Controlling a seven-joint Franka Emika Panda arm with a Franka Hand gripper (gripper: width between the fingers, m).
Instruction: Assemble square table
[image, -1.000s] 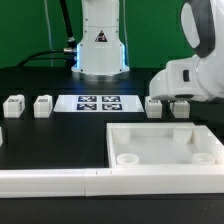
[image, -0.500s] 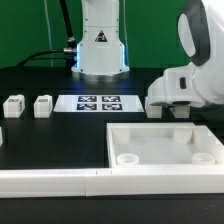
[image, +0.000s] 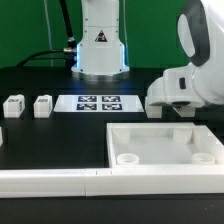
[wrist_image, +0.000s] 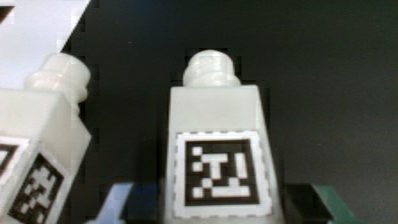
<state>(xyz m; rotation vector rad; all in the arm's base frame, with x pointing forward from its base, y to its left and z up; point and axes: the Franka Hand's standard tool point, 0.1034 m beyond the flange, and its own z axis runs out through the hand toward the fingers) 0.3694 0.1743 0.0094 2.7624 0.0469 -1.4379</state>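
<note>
In the wrist view a white leg block (wrist_image: 217, 110) with a black-and-white tag and a round peg at its far end lies between my fingers. My gripper (wrist_image: 217, 206) is closing on it, a dark finger (wrist_image: 128, 202) at each long side. A second leg block (wrist_image: 43, 110) lies close beside it. In the exterior view my gripper (image: 171, 110) is down at the table on the exterior view's right and partly hides both blocks. The square table slab (image: 150, 132), with raised rims and round sockets, lies just in front of it.
Two more leg blocks (image: 13, 105) (image: 43, 104) stand at the exterior view's left. The marker board (image: 97, 103) lies in the middle before the robot base (image: 100, 45). A long white border wall (image: 55, 181) runs along the front.
The gripper has come down over the two right-hand leg blocks, partly hiding them in the exterior view, and its jaws are closing from wide open onto one block.
</note>
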